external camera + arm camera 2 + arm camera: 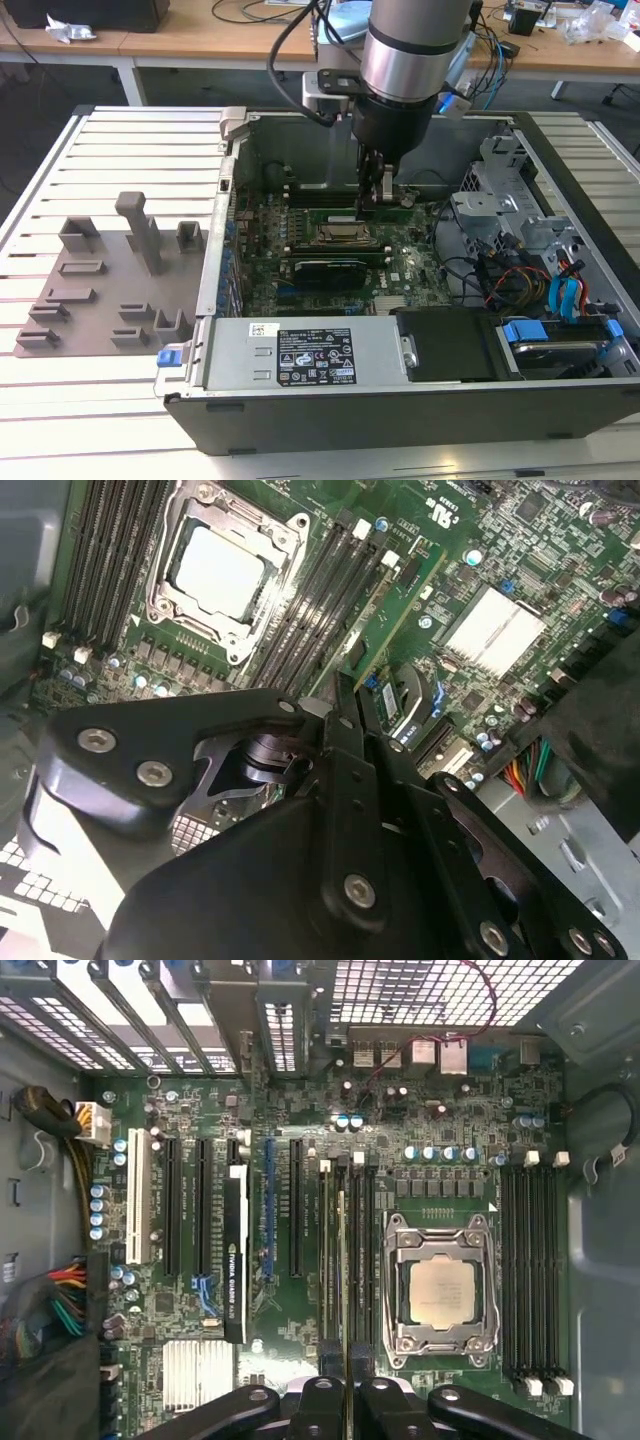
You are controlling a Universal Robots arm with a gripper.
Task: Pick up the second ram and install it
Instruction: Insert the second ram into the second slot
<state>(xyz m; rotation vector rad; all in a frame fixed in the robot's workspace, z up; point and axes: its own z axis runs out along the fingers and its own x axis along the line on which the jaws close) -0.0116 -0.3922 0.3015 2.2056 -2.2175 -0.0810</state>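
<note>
The second ram (395,610), a thin green stick with dark chips, is clamped between my fingers. In the first wrist view the ram (346,1260) shows edge-on, lined up over the dark memory slots (362,1260) beside the square metal CPU socket (440,1295). I cannot tell whether it is in a slot or just above one. My gripper (383,198) reaches down into the open computer case, close to the socket (340,235). In both wrist views the gripper (343,695) (346,1385) is shut on the stick's end.
A second bank of memory slots (535,1270) lies on the socket's other side. A black expansion card (235,1260) stands in the motherboard. Cables and drive bays (540,270) fill the case on the exterior view's right. A grey tray with blocks (100,290) sits outside the case.
</note>
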